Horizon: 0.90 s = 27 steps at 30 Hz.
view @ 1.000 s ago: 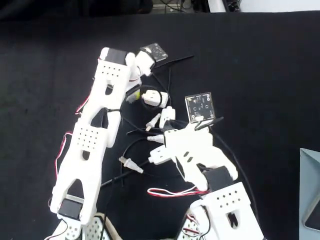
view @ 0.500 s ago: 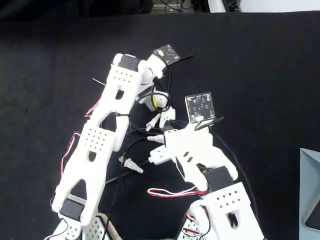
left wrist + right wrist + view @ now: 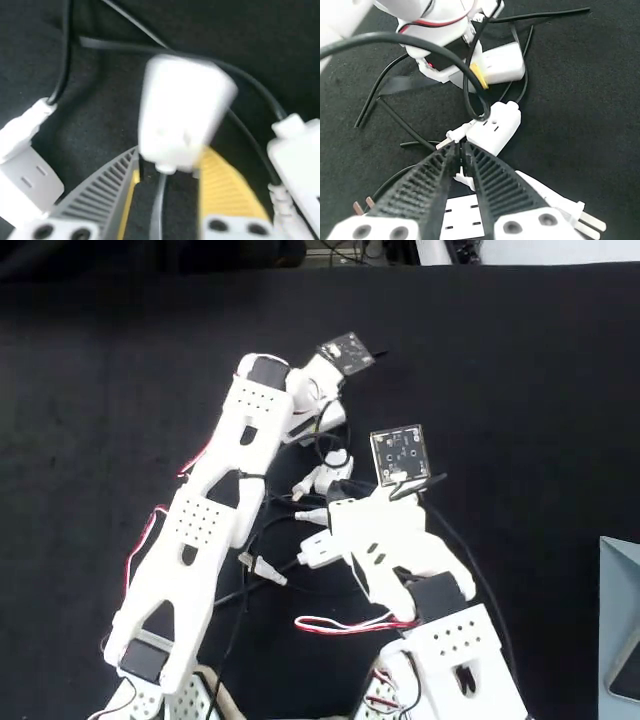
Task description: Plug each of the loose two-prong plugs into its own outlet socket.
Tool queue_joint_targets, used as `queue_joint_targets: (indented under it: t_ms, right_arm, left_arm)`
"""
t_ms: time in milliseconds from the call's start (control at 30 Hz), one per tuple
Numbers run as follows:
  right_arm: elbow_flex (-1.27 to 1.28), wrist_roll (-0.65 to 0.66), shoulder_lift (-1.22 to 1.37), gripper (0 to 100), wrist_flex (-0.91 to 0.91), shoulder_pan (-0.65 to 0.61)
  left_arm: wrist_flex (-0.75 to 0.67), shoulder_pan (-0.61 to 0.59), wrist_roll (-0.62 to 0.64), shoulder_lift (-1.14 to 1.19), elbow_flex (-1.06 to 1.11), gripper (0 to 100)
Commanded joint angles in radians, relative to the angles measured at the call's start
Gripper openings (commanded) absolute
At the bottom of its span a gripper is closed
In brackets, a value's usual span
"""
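- High view: the left arm (image 3: 215, 530) stretches over the black table (image 3: 520, 360) to the far end of a tangle of white pieces and black cords. The left gripper (image 3: 322, 422) sits there over a white outlet socket. The right arm (image 3: 385, 540) lies shorter, its front end at the middle of the tangle. A loose plug (image 3: 262, 568) lies apart from the rest, nearer the arm bases, with its prongs bare and in no socket.
- Left wrist view: the left gripper (image 3: 167, 170) is closing around the socket, a grey finger on one side and a yellow-padded one on the other. The socket's cord runs back between them. Another outlet socket (image 3: 22, 180) with two slots lies just beside it, and a white piece (image 3: 300, 165) lies on the other side. To do this step well, turn the wrist until the prongs match the slots, then push straight along them without rocking.
- Right wrist view: the right gripper (image 3: 460, 147) has its black fingers drawn almost together at the end of a small socket (image 3: 495, 127) away from its cord. I cannot tell whether they pinch anything. A second socket (image 3: 465, 215) lies under the fingers, with a pronged plug (image 3: 580, 212) beside it. A light socket will likely slide on the cloth when pushed, so this arm would do best to pin it down while the other presses in.
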Motion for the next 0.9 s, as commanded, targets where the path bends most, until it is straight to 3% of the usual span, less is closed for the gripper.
queue_joint_targets:
  t_ms: [0, 267, 867]
  right_arm:
    - [-0.005, -0.002, -0.015, 1.5, -0.015, -0.003]
    - [-0.005, -0.002, -0.015, 1.5, -0.015, -0.003]
    - [-0.005, -0.002, -0.015, 1.5, -0.015, -0.003]
  left_arm:
    - [0.103, -0.004, -0.009, -0.003, -0.018, 3]
    - [0.265, -0.039, -0.002, -0.002, -0.097, 3]
    - [0.265, -0.271, 0.083, -0.075, -0.101, 3]
